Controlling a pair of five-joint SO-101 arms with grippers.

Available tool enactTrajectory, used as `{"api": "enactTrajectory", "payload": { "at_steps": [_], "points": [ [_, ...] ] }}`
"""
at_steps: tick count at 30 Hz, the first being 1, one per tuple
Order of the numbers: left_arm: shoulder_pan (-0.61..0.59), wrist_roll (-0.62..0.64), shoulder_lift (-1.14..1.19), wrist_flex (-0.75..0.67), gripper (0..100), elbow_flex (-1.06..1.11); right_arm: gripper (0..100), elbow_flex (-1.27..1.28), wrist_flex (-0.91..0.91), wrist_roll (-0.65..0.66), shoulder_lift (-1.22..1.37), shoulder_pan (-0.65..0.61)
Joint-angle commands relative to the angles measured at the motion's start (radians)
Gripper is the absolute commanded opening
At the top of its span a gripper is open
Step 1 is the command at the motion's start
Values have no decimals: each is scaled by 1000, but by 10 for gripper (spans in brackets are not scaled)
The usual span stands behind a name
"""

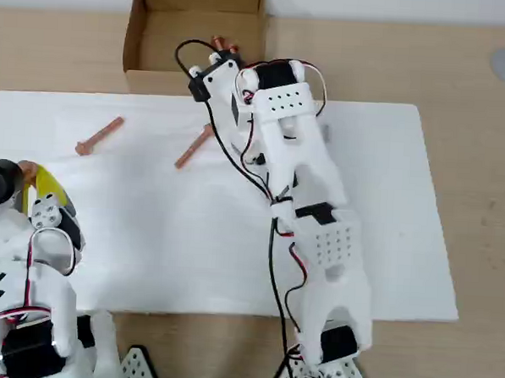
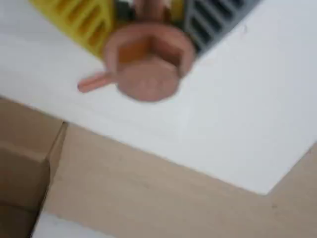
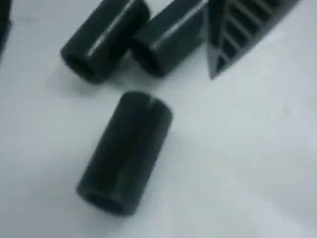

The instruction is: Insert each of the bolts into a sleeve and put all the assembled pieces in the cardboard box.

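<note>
- Fingers (image 2: 79, 20) of the left gripper (image 2: 148, 12) pinch a bolt (image 2: 148, 64) (head outward).
- Right arm (image 1: 281, 131) hangs over three sleeves (image 3: 124, 158).
- Pairing step, I'd judge: a sleeve needs lifting and lining up.
- Cardboard box (image 1: 138, 31) waits beyond.

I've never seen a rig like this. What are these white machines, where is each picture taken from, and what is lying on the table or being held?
These are two robot arms side by side at a table. The high view looks down from a fixed camera; the other two pictures come from a camera on each arm's wrist. The left gripper is shut on a copper bolt. Two more bolts lie on the white sheet, and an open cardboard box stands beyond its far edge. The right arm stretches over the sheet toward the box; its wrist view shows three black sleeves lying there.
</note>
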Motion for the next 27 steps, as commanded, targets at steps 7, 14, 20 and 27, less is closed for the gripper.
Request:
{"api": "enactTrajectory", "payload": {
  "at_steps": [7, 14, 20, 27],
  "points": [
    [-11, 8, -12, -32, 4, 8, 323, -248, -12, -69, 93, 15],
    [-14, 91, -16, -20, 3, -2, 322, -364, -8, -242, 200, 12],
    [-12, 92, -18, -20, 3, -2, 322, -397, -6, -255, 239, 10],
    [-12, 92, -18, -25, 4, -2, 322, -397, -12, -253, 274, 12]
  ]
}}
